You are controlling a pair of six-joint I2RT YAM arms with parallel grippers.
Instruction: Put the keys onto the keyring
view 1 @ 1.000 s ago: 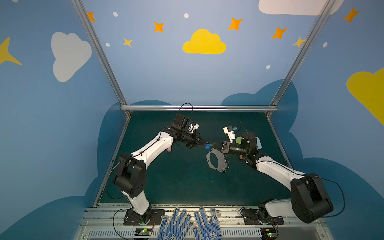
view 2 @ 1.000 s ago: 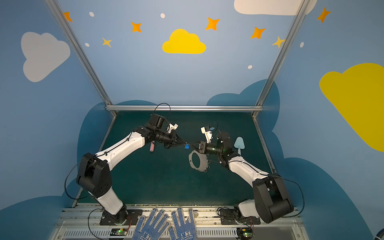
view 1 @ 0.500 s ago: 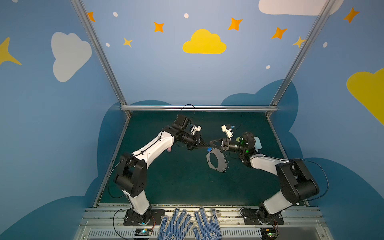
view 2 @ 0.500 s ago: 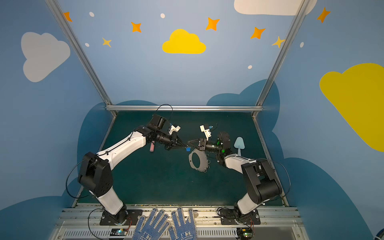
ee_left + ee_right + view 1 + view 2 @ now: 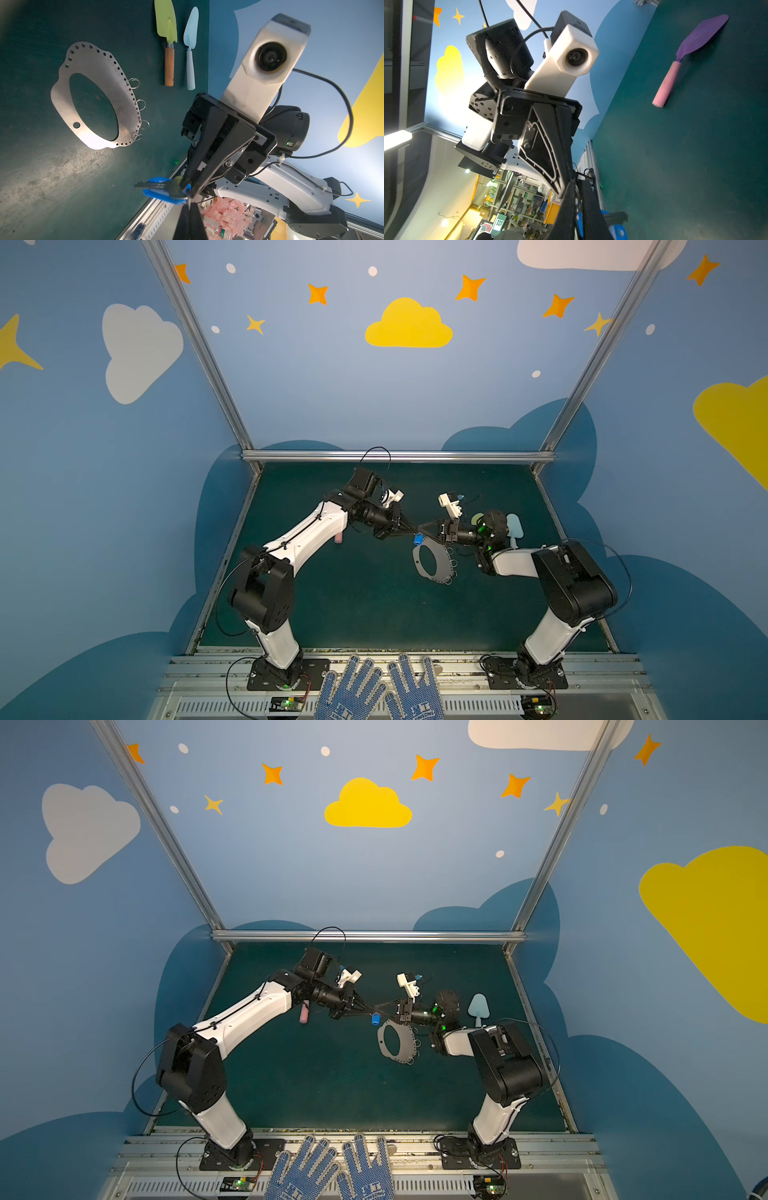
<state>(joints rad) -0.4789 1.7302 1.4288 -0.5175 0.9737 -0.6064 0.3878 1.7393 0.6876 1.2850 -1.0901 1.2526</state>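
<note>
Above the green mat (image 5: 41, 187), well clear of its surface, the two grippers meet tip to tip on the keys (image 5: 160, 195). The left gripper (image 5: 190, 205) has its jaws pressed together at the ring end of the set, though its own fingers hide exactly what they pinch. The right gripper (image 5: 185, 187) is closed at the thin metal ring, so the blade and the blue tag stick out sideways, free of both arms. This double hold looks like a regrip. Probably one arm steadies the set so the other can take a better purchase for threading.

The keyring (image 5: 60, 97) lies flat on the mat, ungripped. In both top views it sits just below the meeting point, towards the right arm, and apart from the keys (image 5: 418, 538). Small wire rings (image 5: 141, 105) hang along its holed edge and are the likely attachment points. Lying loose, the plate would probably slide if pushed, so one arm may have to pin it.

Beyond it rest a green trowel (image 5: 167, 25) and a pale blue shovel (image 5: 191, 31). A purple shovel (image 5: 702, 35) lies on the left arm's side. None of the three belongs to the job.
</note>
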